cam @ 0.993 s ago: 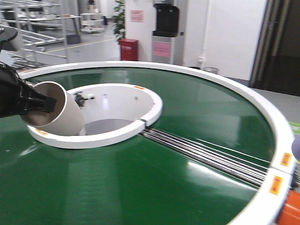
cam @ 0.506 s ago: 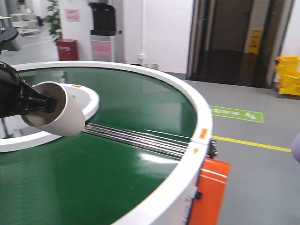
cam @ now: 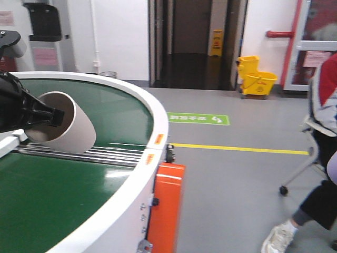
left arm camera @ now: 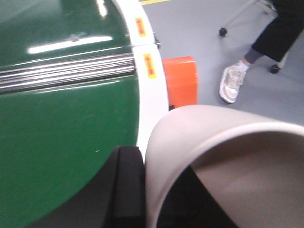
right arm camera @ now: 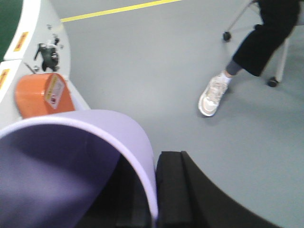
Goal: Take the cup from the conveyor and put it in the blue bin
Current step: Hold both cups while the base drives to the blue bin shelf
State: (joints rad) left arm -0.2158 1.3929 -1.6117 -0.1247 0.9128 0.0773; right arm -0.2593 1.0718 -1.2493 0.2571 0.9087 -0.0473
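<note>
Fingers of the left gripper (cam: pixel 53 117) pinch the rim of a cream cup (cam: pixel 71 126), held on its side above the green conveyor (cam: pixel 63 200) near its white edge. Only the right wrist view shows the right gripper (right arm camera: pixel 153 194) clamped on a lilac cup (right arm camera: pixel 71 156) over grey floor (right arm camera: pixel 142 61). The front view crops that cup to a sliver, and a seated person (cam: pixel 321 158) is cut off.
</note>
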